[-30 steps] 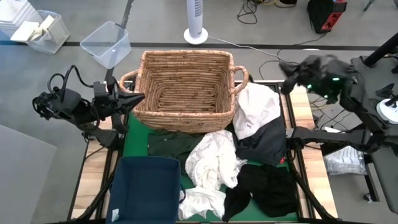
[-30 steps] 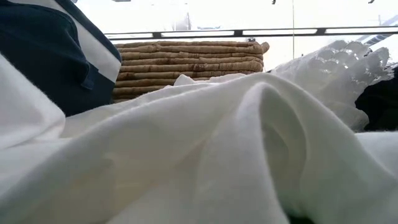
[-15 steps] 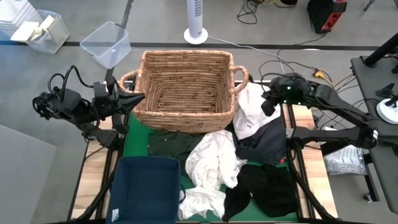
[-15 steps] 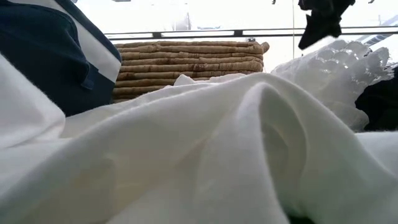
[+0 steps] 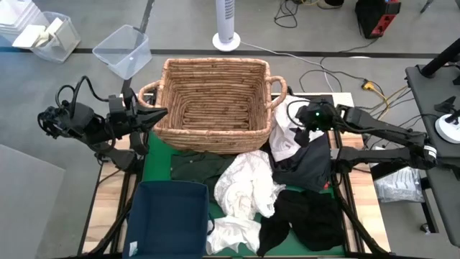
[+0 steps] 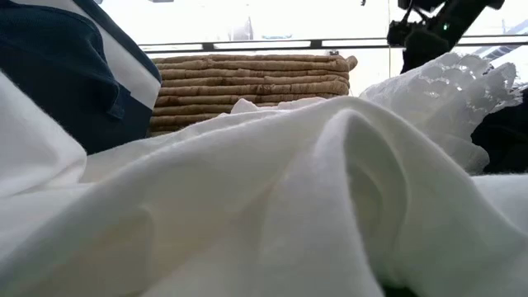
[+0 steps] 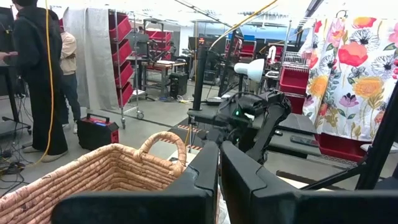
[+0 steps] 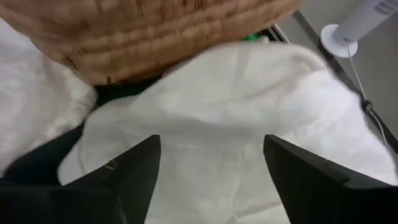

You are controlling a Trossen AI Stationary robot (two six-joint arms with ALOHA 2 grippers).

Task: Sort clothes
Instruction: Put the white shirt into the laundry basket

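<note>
Right gripper (image 5: pixel 300 124) low over a white garment (image 5: pixel 289 140) at the tabletop's right edge, just beside the wicker basket's (image 5: pixel 214 102) right handle. Fingers (image 8: pixel 323 180) spread wide in the right wrist view, white cloth (image 8: pixel 230 130) lying between and under them; nothing held, contact not clear. A dark grey garment (image 5: pixel 309 164) lies against the white one, on its near side.

Rest of the clothes piled mid-tabletop to the near edge: crumpled white piece (image 5: pixel 248 185), smaller white piece (image 5: pixel 233 234), black piece (image 5: pixel 309 216) toward the near right corner, dark green piece (image 5: pixel 195 164) just in front of the basket. Low view mostly filled by white fabric (image 6: pixel 247 206), basket wall behind it.

Left gripper (image 5: pixel 159 113) parked at the left edge, tips beside the basket's left handle, fingers (image 7: pixel 239 177) pressed together, empty.

Tabletop (image 5: pixel 352 119) light wood with a green mat (image 5: pixel 152 155) in the middle. Basket at the far edge, navy bin (image 5: pixel 169 216) at the near left corner. Beyond: grey floor, white fan (image 5: pixel 226 25), clear plastic tub (image 5: pixel 123 50). Left wrist view shows a workshop with red shelving (image 7: pixel 121 53), floral curtain (image 7: pixel 354 68), two people (image 7: pixel 37 74) standing.
</note>
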